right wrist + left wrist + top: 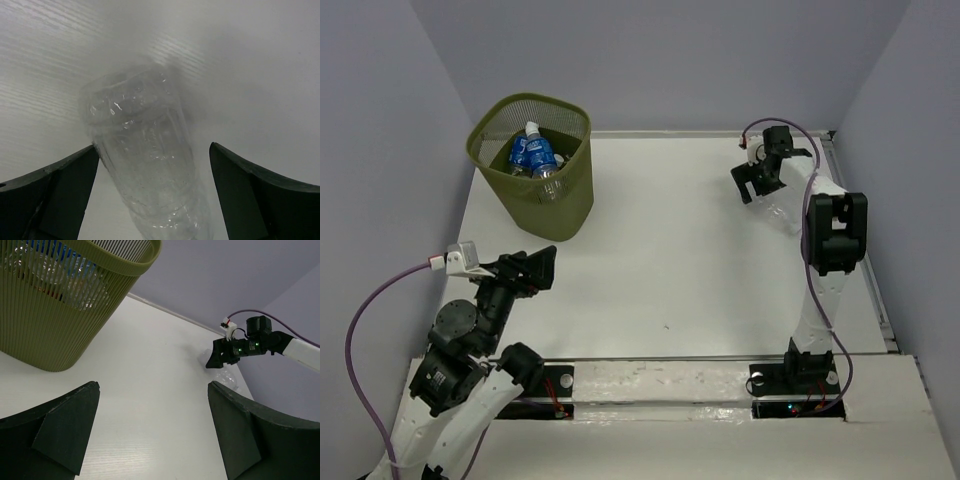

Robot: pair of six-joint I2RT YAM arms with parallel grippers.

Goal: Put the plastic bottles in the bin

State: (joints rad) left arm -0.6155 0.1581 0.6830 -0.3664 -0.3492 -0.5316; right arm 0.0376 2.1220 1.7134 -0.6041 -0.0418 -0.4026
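The olive-green mesh bin [532,165] stands at the far left of the table, and several plastic bottles with blue labels [533,154] lie inside it. It also fills the upper left of the left wrist view [60,310]. A clear, label-free plastic bottle [783,208] lies on the table at the far right. My right gripper [752,186] is open and reaches down around it. In the right wrist view the bottle [147,170] lies between the spread fingers [153,150], touching the left one. My left gripper [536,268] is open and empty, near the bin's front.
The white table [660,260] has a raised metal rail [875,280] along its right edge. Purple walls close in on three sides. In the left wrist view my right gripper [220,357] hangs over the clear bottle [226,376] near the far wall.
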